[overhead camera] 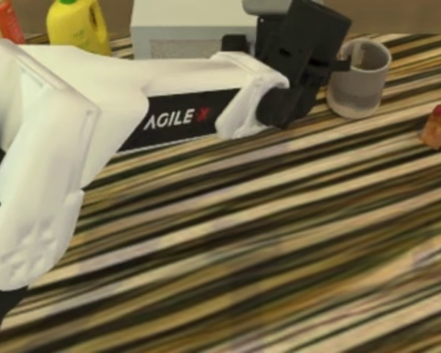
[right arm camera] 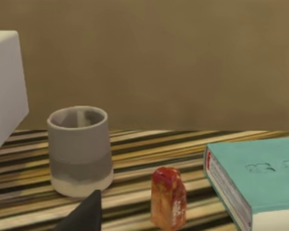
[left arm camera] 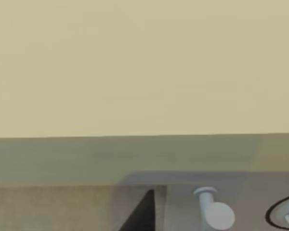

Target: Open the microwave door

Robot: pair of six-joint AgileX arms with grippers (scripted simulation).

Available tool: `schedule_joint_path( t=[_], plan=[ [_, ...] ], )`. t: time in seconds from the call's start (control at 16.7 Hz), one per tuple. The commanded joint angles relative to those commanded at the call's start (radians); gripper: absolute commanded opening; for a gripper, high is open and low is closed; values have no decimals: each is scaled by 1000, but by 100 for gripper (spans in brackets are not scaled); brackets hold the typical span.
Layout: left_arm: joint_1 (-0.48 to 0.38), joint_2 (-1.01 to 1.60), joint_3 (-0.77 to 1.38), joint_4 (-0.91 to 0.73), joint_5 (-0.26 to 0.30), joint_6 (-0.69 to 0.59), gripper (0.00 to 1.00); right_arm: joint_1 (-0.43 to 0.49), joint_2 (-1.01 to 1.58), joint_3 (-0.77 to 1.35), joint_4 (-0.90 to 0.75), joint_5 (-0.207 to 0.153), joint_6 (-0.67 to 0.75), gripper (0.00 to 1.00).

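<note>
Microwave: the small cream-white boxy microwave [overhead camera: 187, 29] is sitting at the upper centre of the top view, on the striped brown-and-cream table [overhead camera: 279, 243].
Door: the flat cream-white microwave door with its grey speckled mesh window [overhead camera: 178, 48] is lying flush with the front — not yet opened, judging by the top view.
Left arm: the white AgileX arm is reaching from the left edge toward the upper centre, its black left gripper [overhead camera: 298, 55] pressing in against the microwave's right front corner; whether its fingers are released or clenched cannot be told.
Left wrist view: it is showing the cream top of the microwave filling most of the frame, with a round grey knob [left arm camera: 213, 209] at the lower right.
Right arm: it is staying out of the top view.
Risk — knob panel: the gripper is hanging over the knob side, so it may be catching a knob rather than the door edge.
Risk — mug: the grey ceramic mug [overhead camera: 359, 77] is standing just beside the gripper, and a sideways swing could be knocking it over.
Risk — shove: pushing instead of pulling could be sliding the whole microwave backward.
</note>
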Motion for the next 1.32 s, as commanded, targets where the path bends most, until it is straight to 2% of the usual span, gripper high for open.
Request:
schedule_joint_path(
  t=[0.06,0.12,0.54,0.6,0.78,1.02,1.32],
  plan=[
    [0,0,0,0,0,0,2,0,0,0,0,0,0,100],
    [0,0,0,0,0,0,0,0,0,0,0,0,0,100],
    [0,0,0,0,0,0,0,0,0,0,0,0,0,100],
    [-62,-27,-39,1,1,-1,0,0,0,0,0,0,0,100],
    [-60,-10,-4,-33,10,-10,0,0,0,0,0,0,0,100],
    [-50,74,184,-222,52,-52,0,0,0,0,0,0,0,100],
    [-24,220,555,-638,141,-130,0,0,0,0,0,0,0,100]
  ],
)
